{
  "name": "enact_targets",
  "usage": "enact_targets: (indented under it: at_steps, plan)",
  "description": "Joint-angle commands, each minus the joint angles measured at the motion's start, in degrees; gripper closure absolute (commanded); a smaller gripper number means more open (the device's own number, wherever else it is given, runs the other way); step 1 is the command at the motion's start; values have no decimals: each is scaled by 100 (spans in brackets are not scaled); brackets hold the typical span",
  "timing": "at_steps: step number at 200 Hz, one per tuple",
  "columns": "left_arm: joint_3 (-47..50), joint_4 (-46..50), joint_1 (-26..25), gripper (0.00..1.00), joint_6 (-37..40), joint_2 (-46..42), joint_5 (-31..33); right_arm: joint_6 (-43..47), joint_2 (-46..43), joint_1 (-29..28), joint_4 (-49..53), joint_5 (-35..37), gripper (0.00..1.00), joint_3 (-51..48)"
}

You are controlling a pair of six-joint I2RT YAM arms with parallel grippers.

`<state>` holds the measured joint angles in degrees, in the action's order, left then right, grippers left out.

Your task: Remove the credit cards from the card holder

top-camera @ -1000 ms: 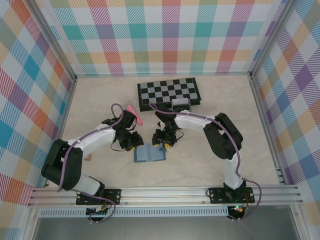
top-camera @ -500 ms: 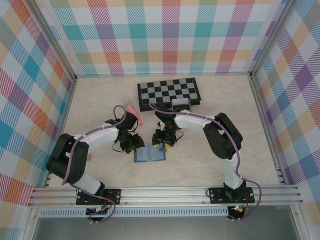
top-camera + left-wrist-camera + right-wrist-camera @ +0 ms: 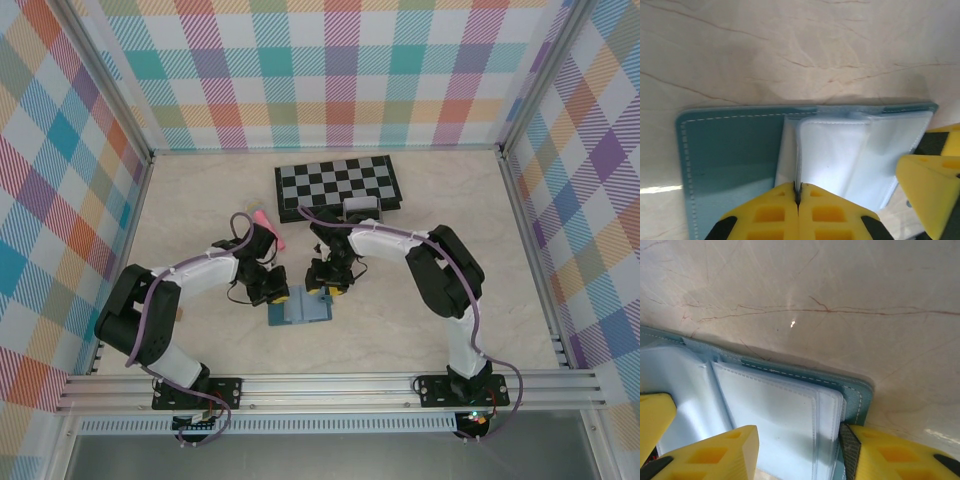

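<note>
**Card holder open between 2 claws**

The card holder (image 3: 300,309) is laid open and flat on the surface (image 3: 420,230), near the middle, just ahead of both arms. Its long axis runs left to right, slightly tilted, with the fold running near to far and the pale inner pockets facing up. Whether cards are in those pockets cannot be told.

The left claw (image 3: 798,192) is closed tight, and the raised edge of 1 pale pocket leaf is caught in the seam between its pads. The right claw (image 3: 801,445) is held about half wide, with the holder's right-hand pockets and stitched edge between its fingers.

A chessboard (image 3: 340,185) lies well behind the holder. A pink marker (image 3: 268,228) lies beyond the left arm.
</note>
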<state>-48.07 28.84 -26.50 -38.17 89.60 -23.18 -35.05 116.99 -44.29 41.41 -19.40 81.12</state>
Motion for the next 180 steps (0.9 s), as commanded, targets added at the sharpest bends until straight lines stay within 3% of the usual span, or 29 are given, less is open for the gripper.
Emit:
enact_targets:
  at_steps: [1,38,68,110,156,169,180]
  plan:
    - [78,-368,-55,100,-75,-99,-404,152,245,-53,26,-214,52,87]
    - [31,-268,-95,100,-57,47,-381,170,197,-53,34,-216,52,84]
    - [-391,597,-84,73,184,-263,269,233,-301,-53,51,94,51,7]
    - [-1267,1819,45,29,722,-862,1106,235,-1458,108,263,1135,35,-78]
    - [-1757,2483,513,5,1099,-1579,2683,413,-2893,610,257,3005,16,-506]
    - [-1709,2387,662,0,1179,-1808,3188,568,-3357,787,73,3519,1,-758]
    - [-1559,2133,793,0,1238,-2017,3577,764,-3718,912,-132,4024,0,-993]
